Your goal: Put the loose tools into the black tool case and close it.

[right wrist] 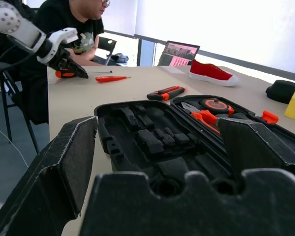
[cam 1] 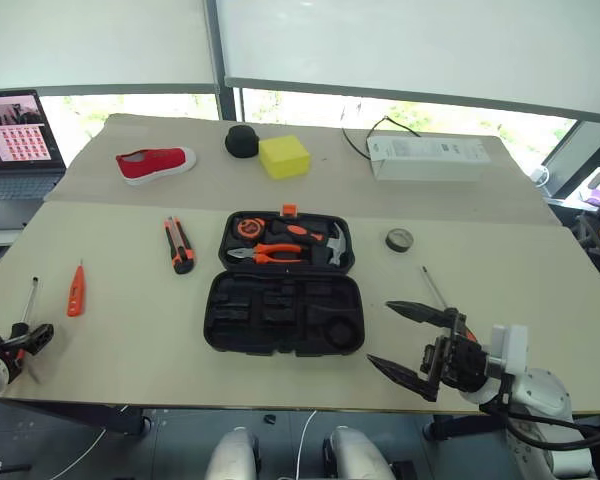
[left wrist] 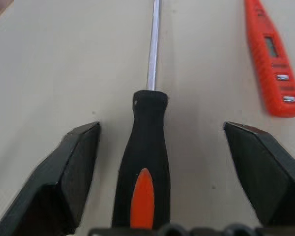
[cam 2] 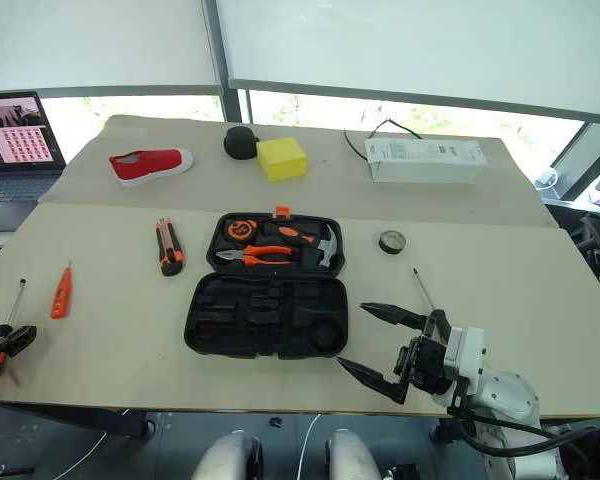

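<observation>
On the tan table: loose tools, open case.
Left gripper (left wrist: 160, 147) straddles a black-and-orange screwdriver (left wrist: 143, 162), fingers spread, not touching; tester screwdriver (cam 1: 76, 290); utility knife (cam 1: 179, 245); black tool case (cam 1: 285, 310), lid open; tape roll (cam 1: 399, 239); second screwdriver (cam 1: 435, 289); right gripper (cam 1: 411, 340) wide, empty.

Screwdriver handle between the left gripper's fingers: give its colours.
Screwdriver handle: black with an orange inset, clearest in the left wrist view.

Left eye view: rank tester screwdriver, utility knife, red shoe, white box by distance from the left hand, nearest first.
From the left hand, at the table's near left edge:
1. Tester screwdriver, just beyond it.
2. Utility knife, farther in, left of the tool case.
3. Red shoe, far left of the table.
4. White box, far right.
</observation>
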Robot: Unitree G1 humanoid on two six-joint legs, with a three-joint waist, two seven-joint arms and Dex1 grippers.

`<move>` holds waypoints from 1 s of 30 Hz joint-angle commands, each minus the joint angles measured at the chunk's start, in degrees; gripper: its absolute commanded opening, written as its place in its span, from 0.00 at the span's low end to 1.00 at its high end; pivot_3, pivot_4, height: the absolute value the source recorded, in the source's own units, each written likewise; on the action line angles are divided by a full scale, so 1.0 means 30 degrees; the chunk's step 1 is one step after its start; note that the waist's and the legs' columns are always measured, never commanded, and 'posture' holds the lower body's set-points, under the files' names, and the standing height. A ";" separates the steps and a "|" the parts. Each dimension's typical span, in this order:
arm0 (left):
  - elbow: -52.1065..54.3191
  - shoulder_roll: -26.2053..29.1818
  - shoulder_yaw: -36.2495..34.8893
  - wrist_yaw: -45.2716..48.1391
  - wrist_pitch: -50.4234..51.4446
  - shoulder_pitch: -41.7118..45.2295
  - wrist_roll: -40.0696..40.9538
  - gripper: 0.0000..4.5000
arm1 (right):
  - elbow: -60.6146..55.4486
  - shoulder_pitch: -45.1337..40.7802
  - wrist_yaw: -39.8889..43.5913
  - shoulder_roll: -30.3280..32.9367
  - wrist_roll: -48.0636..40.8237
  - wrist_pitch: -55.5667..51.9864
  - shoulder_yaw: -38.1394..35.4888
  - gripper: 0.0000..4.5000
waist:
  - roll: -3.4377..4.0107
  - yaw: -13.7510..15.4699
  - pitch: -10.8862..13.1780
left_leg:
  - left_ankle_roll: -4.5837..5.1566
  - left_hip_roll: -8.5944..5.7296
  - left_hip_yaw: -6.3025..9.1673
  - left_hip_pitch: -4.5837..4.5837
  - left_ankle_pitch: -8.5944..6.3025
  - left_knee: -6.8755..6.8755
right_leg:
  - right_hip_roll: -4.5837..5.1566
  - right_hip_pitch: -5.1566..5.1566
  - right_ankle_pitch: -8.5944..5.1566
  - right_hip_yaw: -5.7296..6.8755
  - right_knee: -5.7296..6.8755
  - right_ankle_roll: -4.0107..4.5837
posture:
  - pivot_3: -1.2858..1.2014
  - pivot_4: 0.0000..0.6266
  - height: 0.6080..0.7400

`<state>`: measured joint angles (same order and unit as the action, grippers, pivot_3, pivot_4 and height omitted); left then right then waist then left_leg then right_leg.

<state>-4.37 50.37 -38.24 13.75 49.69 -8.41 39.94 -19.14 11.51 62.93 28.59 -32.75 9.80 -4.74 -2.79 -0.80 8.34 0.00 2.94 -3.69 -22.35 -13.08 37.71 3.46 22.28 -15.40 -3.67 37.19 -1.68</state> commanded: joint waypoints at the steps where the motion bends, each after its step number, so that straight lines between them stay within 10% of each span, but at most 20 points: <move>1: -0.0168 0.0123 0.0592 0.0467 0.0863 0.0286 -0.0679 0.64 | -0.0714 -0.0011 -0.0198 0.0036 -0.0022 0.0162 -0.0039 1.00 | 0.0064 0.0058 0.0028 | -0.0043 -0.0003 -0.0002 -0.0003 -0.0026 0.0001 | 0.0012 0.0002 0.0003 -0.0006 0.0000 -0.0006 | 0.52 0.24 1.00; 6: 0.0719 -0.0240 -0.0302 0.2233 -0.1668 0.0070 -0.1467 0.22 | -0.0843 0.0470 -0.0426 0.0325 0.0057 0.0244 -0.0458 1.00 | 0.0092 0.0095 0.0027 | -0.0094 -0.0005 0.0002 -0.0013 -0.0056 -0.0002 | 0.0024 0.0005 0.0005 -0.0009 -0.0005 -0.0009 | 0.52 0.24 1.00; 12: 0.1444 -0.0084 -0.0934 0.8058 -0.9246 0.1111 -0.1934 0.19 | -0.0975 0.0781 -0.1227 0.0769 -0.0177 0.0142 -0.1772 1.00 | -0.0006 0.0171 0.0026 | -0.0112 0.0010 0.0031 -0.0094 -0.0065 0.0000 | 0.0042 0.0065 0.0006 0.0017 -0.0016 0.0024 | 0.52 0.24 1.00; 21: 0.1673 0.0134 1.3045 1.8831 -1.2806 1.1394 -0.6282 0.19 | -0.0513 0.0623 -0.3113 0.1715 -0.0183 -0.1455 -0.3872 1.00 | 0.0117 0.0556 0.0017 | -0.0003 -0.0087 -0.0332 -0.0254 0.0001 0.0023 | 0.0268 0.0092 0.0009 0.0109 -0.0081 0.0036 | 0.52 0.24 1.00; 30: -0.3906 -0.3047 1.9599 2.0325 -1.5407 1.7859 -1.2718 0.19 | -0.2650 0.0914 -0.4416 0.3872 -0.1420 -0.5389 -0.5338 1.00 | 0.0116 0.0052 0.0024 | 0.0189 -0.0025 -0.0316 -0.0465 0.0108 0.0043 | -0.0014 0.0283 0.0103 -0.0042 -0.0108 -0.0163 | 0.52 0.24 1.00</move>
<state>-14.83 40.73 20.69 74.46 4.94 43.82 3.80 -24.19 14.05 49.92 39.20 -35.15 -4.66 -18.69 -2.44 -0.64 8.41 0.57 2.87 -4.62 -23.79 -12.76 37.84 3.41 23.22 -15.10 -3.81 36.94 -2.15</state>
